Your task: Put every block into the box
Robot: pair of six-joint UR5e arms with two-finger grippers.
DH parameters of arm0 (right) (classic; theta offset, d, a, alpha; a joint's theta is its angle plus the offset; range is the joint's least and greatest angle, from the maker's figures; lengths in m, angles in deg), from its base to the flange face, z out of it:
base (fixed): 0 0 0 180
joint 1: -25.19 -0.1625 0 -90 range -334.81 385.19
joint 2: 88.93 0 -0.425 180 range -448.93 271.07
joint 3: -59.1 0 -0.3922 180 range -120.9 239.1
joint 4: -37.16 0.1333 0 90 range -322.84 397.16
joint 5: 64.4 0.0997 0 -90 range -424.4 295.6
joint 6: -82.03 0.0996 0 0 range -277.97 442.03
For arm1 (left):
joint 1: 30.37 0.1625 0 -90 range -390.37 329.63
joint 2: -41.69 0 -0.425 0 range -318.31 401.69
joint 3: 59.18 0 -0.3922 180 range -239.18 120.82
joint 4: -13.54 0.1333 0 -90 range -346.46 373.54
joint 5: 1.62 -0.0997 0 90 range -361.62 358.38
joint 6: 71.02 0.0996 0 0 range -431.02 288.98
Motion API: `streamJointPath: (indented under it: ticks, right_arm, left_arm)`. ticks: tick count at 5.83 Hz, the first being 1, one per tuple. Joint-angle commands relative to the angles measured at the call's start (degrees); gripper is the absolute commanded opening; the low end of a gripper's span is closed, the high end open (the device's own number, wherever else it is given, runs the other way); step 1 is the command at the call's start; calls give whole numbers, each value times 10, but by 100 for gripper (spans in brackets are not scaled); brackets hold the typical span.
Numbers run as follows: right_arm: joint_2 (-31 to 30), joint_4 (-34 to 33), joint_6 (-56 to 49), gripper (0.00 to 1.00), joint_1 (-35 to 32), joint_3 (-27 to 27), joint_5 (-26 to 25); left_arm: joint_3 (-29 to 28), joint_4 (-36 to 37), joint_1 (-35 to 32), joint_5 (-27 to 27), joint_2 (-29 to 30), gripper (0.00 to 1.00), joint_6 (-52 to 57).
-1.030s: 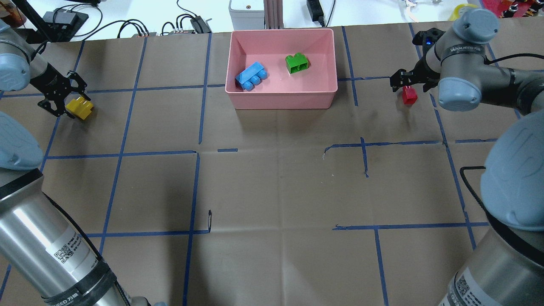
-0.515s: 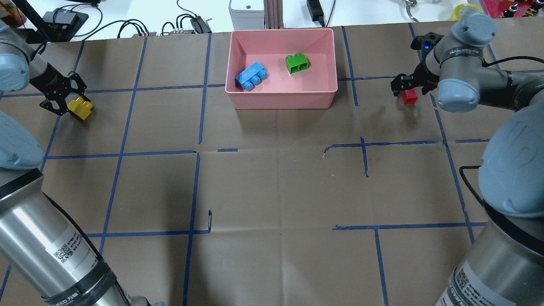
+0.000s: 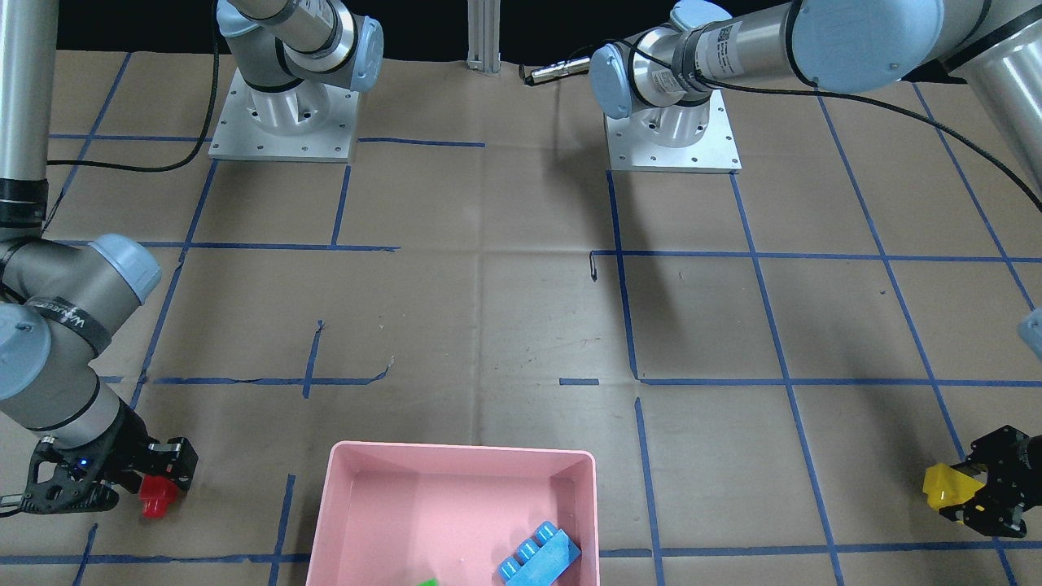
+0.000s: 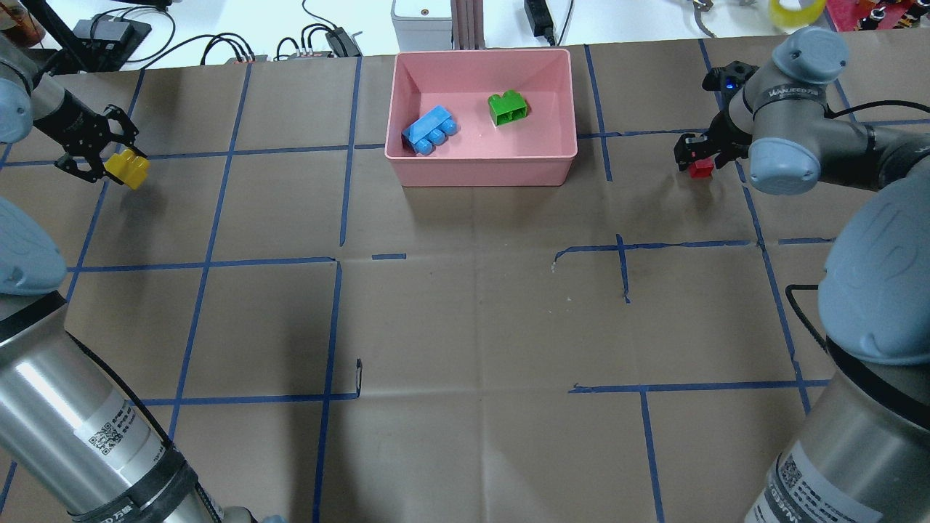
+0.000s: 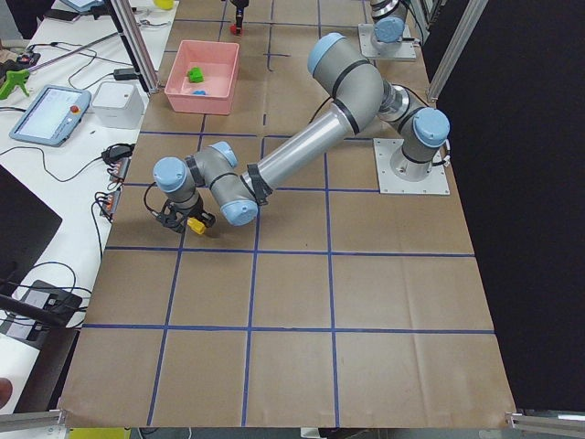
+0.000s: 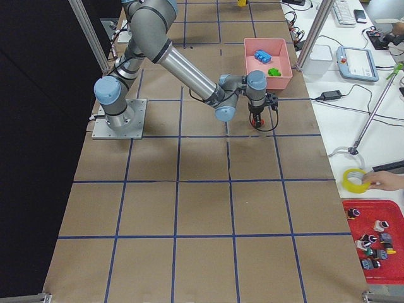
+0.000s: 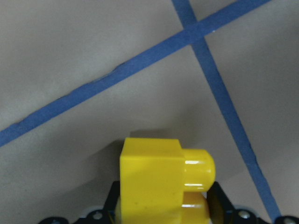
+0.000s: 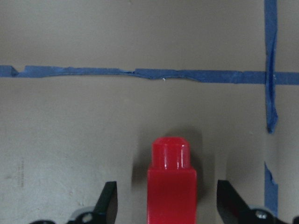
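Note:
The pink box (image 4: pixel 483 171) stands at the far middle of the table. The light-blue brick (image 4: pixel 430 131) and the green brick (image 4: pixel 508 107) lie inside it. My left gripper (image 4: pixel 116 161) is shut on the yellow brick (image 4: pixel 128 168) and holds it just above the paper at the far left; the left wrist view shows the brick (image 7: pixel 159 179) between the jaws. My right gripper (image 4: pixel 699 154) is open and straddles the tiny red brick (image 4: pixel 702 169), right of the box. In the right wrist view its fingers (image 8: pixel 108 201) stand apart from the brick (image 8: pixel 171 186).
Brown paper with a blue tape grid (image 4: pixel 341 261) covers the table. Cables and a grey unit (image 4: pixel 421 25) lie beyond the far edge behind the box. In the front-facing view both arm bases (image 3: pixel 672 138) sit at the top.
My left gripper has risen with the yellow brick in it. My right gripper has come down around the red brick.

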Motion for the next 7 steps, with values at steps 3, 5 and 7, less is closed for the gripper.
streamJointPath:
  ticks: [3,5,7]
  right_arm:
    - [-49,177,-11,4,-3,75,-3]
    - [-66,344,-11,3,-31,202,1]
    - [-52,377,44,3,-105,231,97]
  left_arm:
    - [-24,-157,-49,-30,-121,0,249]
    - [-29,-167,-126,-57,-141,0,268]
    - [-29,-166,-202,-59,-151,0,247]
